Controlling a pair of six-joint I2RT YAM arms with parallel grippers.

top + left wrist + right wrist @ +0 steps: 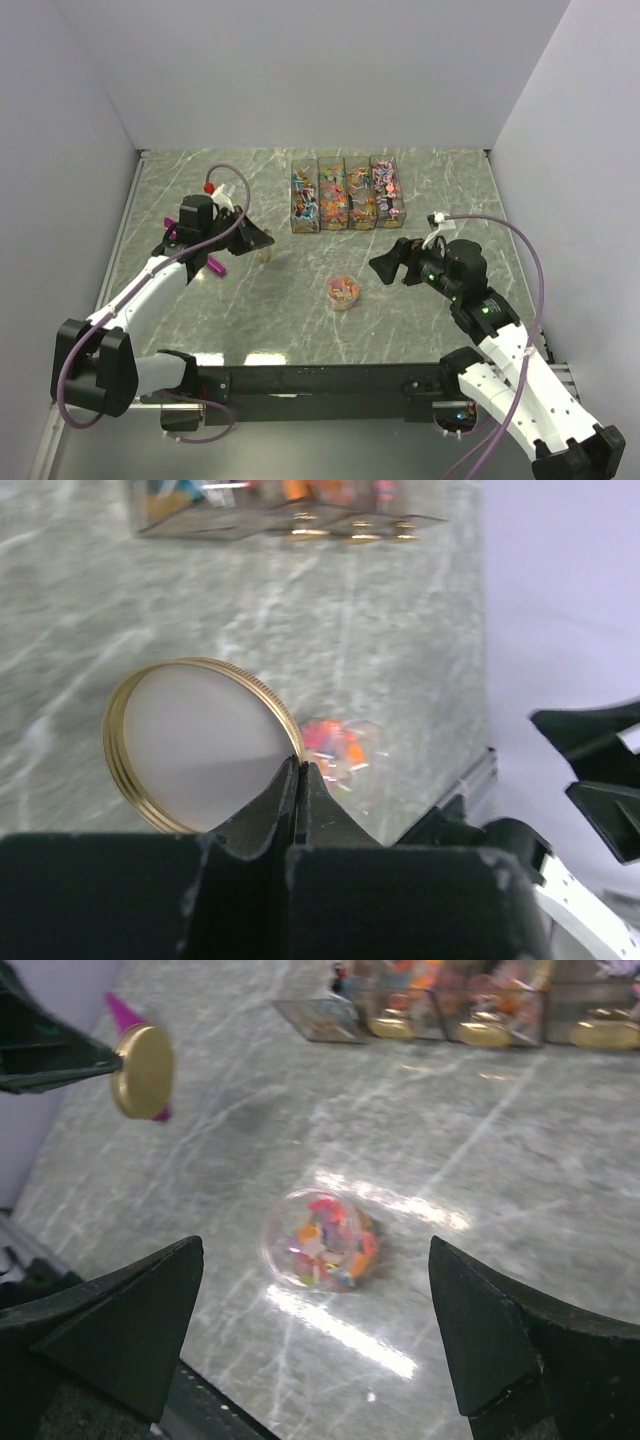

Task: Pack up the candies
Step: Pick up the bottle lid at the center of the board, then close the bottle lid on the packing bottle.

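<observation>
Capping step, I judge: the left gripper is clamped on the round gold metal lid, at ten o'clock of the small clear round jar holding the mixed-colour wrapped candies (mid-desk). The right gripper, jaws apart, waits at two o'clock. Next, the lid needs centring level over the jar.

Mixed-colour wrapped candies fill a small clear jar centred ahead of the right gripper's spread jaws. More fill clear boxes beyond.

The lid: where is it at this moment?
The lid is pinched at its rim by the left gripper, on the left in the top view, left of the small jar and beside the magenta scoop.
</observation>
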